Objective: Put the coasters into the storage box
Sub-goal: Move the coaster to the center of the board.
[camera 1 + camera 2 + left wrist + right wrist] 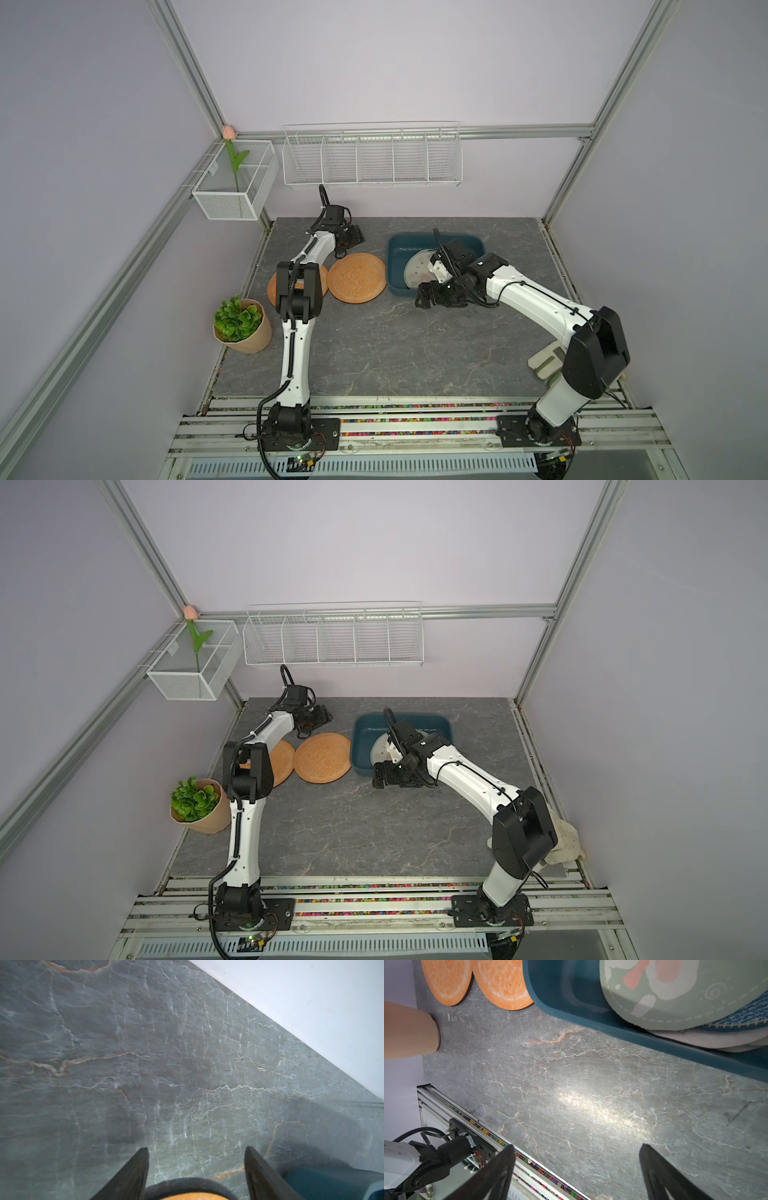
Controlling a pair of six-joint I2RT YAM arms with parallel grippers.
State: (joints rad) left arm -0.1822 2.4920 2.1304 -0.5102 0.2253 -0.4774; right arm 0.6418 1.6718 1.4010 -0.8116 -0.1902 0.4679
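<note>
- Two orange coasters [356,277] lie flat, side by side on the table [374,353], just left of the box [415,239]. A stack [675,1001] already fills it.
- They look light, thin and textured, probably bendy; pinch one at the rim.
- Left gripper [196,1148]: spread, empty, at a coaster's far edge.
- Right gripper [576,1146]: spread, empty, before the box's near corner.
- Back wall close; the table's front is open.

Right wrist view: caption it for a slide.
Open right gripper above the table; stacked coasters in the storage box, two orange coasters outside.
</note>
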